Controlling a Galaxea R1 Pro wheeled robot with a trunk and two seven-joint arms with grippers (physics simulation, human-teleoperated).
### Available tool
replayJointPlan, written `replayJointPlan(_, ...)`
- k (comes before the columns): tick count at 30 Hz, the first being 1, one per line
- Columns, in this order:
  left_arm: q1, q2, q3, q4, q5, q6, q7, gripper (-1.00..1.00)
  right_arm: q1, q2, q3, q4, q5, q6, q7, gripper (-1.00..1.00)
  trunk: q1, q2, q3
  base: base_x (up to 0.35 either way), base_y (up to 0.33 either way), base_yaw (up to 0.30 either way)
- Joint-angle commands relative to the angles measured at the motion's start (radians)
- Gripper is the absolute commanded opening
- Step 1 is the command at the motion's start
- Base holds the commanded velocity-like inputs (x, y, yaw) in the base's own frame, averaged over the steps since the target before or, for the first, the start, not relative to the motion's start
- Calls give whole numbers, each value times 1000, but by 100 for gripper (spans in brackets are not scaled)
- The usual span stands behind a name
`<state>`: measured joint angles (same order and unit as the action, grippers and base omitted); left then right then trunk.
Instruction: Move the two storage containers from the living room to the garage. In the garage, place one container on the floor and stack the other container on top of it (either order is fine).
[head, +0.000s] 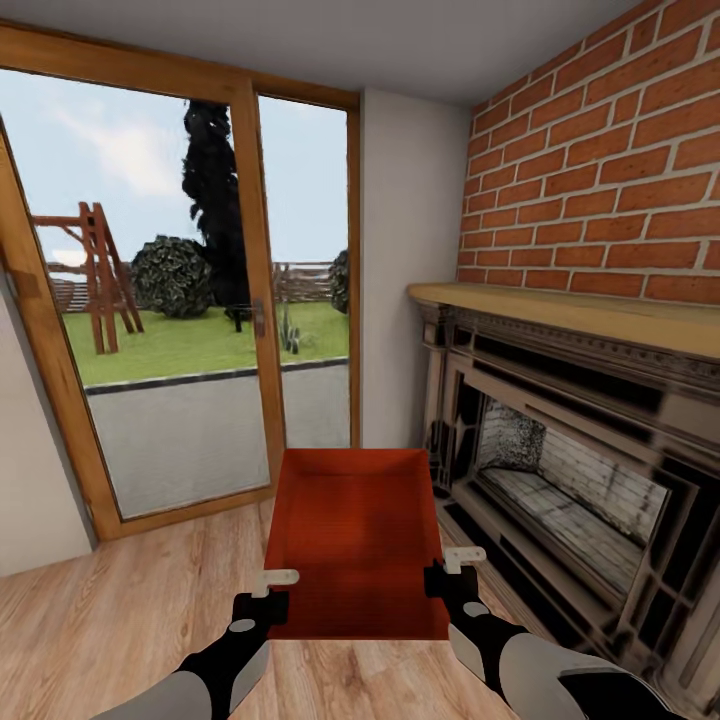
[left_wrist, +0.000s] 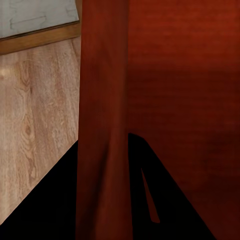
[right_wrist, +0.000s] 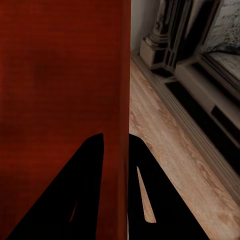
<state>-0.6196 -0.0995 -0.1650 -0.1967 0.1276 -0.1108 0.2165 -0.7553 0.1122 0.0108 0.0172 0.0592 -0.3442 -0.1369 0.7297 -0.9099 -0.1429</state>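
One red-orange open-top storage container (head: 355, 535) hangs in front of me above the light wood-plank floor (head: 150, 590). My left gripper (head: 268, 590) is shut on its left wall (left_wrist: 102, 125), one finger inside and one outside. My right gripper (head: 447, 570) is shut on its right wall (right_wrist: 120, 100) in the same way. The container looks empty and is held roughly level.
A dark fireplace (head: 570, 480) with a wooden mantel (head: 560, 310) and a brick wall (head: 600, 160) stands close on the right. A wood-framed glass door (head: 190, 300) to a garden lies ahead on the left, beside a white wall (head: 410, 260).
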Motion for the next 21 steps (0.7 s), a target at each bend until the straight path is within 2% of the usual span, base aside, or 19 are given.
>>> replayJointPlan(1, -2, 1, 26, -3, -5, -6, 24, -100, -1, -8, -23, 4, -21, -6, -10, -100, 0, -1, -1, 0, 0, 0)
replayJointPlan(14, -2, 0, 26, -2, -6, -6, 23, -100, -1, -8, -23, 4, -21, -6, -9, -100, 0, -1, -1, 0, 0, 6)
replayJointPlan(21, -2, 0, 26, -1, -7, -6, 23, -100, -1, -8, -23, 4, -21, -6, -9, -100, 0, -1, 4, 0, 0, 154)
